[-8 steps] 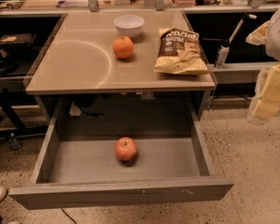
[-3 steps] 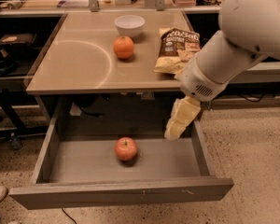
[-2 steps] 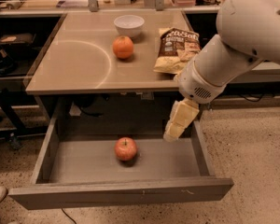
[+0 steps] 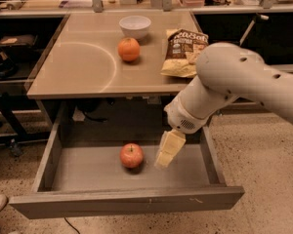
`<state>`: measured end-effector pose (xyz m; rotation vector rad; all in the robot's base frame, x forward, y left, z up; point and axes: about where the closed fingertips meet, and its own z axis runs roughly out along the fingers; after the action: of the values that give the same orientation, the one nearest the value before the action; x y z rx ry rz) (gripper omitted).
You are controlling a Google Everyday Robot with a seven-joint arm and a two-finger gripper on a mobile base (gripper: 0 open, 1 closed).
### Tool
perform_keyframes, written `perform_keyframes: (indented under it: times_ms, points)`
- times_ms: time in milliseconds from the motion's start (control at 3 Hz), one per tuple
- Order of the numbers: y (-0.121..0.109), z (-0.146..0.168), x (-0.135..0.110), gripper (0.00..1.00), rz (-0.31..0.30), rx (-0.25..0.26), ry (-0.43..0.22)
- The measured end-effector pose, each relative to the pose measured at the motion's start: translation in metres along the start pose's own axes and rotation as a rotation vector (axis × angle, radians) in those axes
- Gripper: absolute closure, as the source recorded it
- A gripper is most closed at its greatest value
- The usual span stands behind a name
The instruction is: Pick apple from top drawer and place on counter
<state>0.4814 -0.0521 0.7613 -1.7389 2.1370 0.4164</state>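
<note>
Biggest thing here is the tan counter [image 4: 78, 67], with a faint white curve across its left half. Under it the grey drawer [image 4: 127, 201] is pulled wide open toward the camera. The white arm [image 4: 234, 82] comes in from the right and reaches down over the drawer's right side. On the counter's right edge is a chip bag [image 4: 181, 52], partly behind the arm, with a white bowl [image 4: 135, 26] near the back. The gripper [image 4: 163, 161] hangs inside the drawer, pointing down, just right of the fruit but not touching it. Honestly can't tell if it's open or closed. An orange [image 4: 129, 49] sits just in front of the bowl. The apple [image 4: 132, 155] rests on the drawer floor, about mid-width.
</note>
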Motion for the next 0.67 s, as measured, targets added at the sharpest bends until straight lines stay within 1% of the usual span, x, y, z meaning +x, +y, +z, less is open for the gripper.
perform_keyframes:
  times_ms: [333,667]
  points:
    - [-0.0075,0.0379,0.0037,0.00,0.008,-0.017,-0.004]
    - [-0.0075,0.0380,0.0036,0.00,0.008,-0.017,-0.005]
